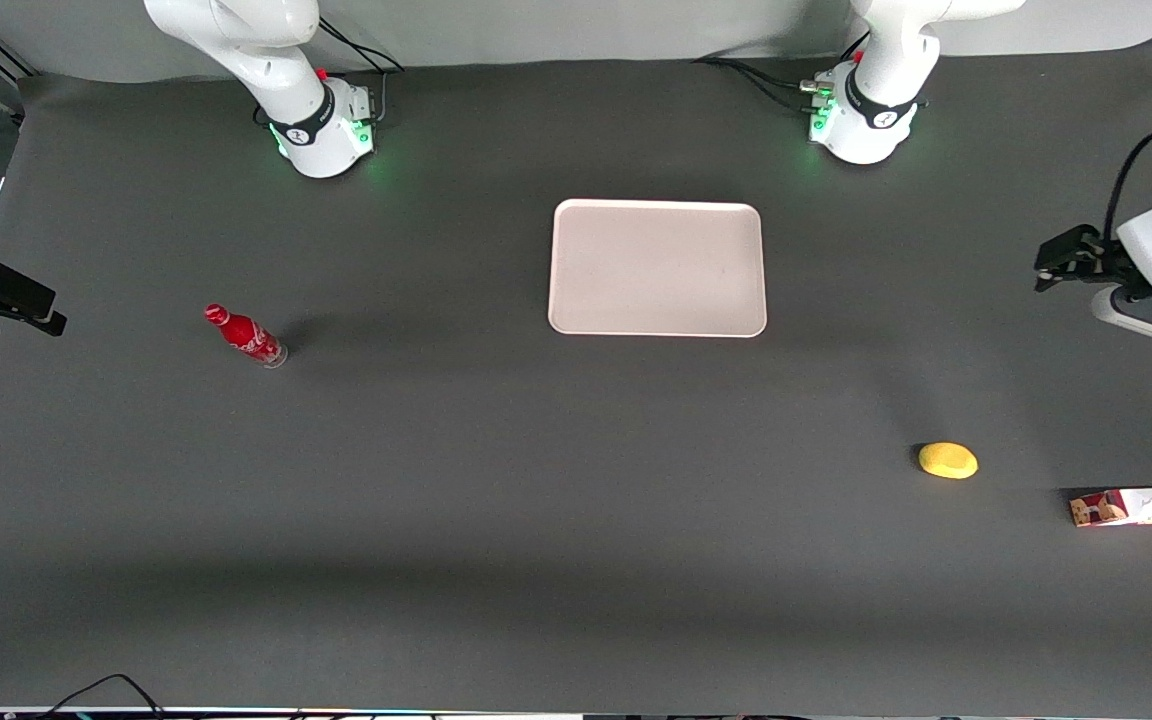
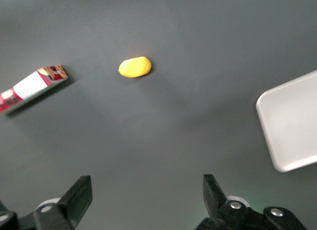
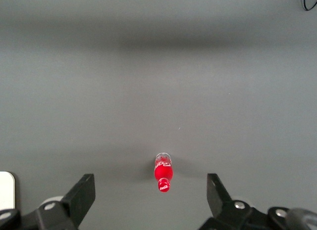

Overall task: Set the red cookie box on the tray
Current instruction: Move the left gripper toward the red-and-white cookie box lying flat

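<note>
Red cookie box [image 1: 1143,506] lay flat on the desk, looking light and stiff; the gripper [image 2: 147,196] hovered wide open, empty, suited to its narrow sides.

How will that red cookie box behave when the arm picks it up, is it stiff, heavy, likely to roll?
The red cookie box looks like thin flat cardboard, so probably stiff lengthwise yet crushable if squeezed hard. It lies flat on the table, so it should slide, not roll. Being long, it may tilt if gripped off-centre. The gripper is open, apart from it.
</note>
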`<state>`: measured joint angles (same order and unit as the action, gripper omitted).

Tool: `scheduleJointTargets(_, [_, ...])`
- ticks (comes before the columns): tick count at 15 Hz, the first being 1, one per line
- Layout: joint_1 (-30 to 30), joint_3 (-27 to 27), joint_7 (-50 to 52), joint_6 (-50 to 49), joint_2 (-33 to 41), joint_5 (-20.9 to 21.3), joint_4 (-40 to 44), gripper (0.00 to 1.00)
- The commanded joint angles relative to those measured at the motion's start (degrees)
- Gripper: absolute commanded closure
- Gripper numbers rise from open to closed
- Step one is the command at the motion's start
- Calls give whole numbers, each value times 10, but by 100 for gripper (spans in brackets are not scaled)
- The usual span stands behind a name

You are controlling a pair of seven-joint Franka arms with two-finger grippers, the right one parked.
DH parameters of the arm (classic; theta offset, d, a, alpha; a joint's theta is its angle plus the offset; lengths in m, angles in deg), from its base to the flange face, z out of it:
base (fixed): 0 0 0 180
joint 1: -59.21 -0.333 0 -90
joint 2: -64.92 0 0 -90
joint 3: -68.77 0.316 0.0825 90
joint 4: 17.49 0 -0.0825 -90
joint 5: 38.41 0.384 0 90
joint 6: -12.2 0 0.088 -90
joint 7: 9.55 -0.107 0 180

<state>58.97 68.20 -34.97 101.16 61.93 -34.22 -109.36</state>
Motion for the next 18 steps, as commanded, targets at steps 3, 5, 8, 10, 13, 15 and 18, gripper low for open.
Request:
scheduleJointTargets(3, [0,70,-294,96,-31,50,-2,0])
scheduleJointTargets(5, [0,108,-393,152,-61,44,-2,0])
scheduleJointTargets(8, [-12,147,-514,210,-107,17,-7,0])
scheduleJointTargets(10, [-36,148,-605,232,-143,-13,-7,0])
scheduleJointTargets(13, [-69,149,-713,270,-182,-43,-5,0])
scheduleJointTargets(15, [-83,152,-765,299,-209,-81,-2,0])
scheduleJointTargets(18, [-84,169,-825,381,-244,-95,12,0])
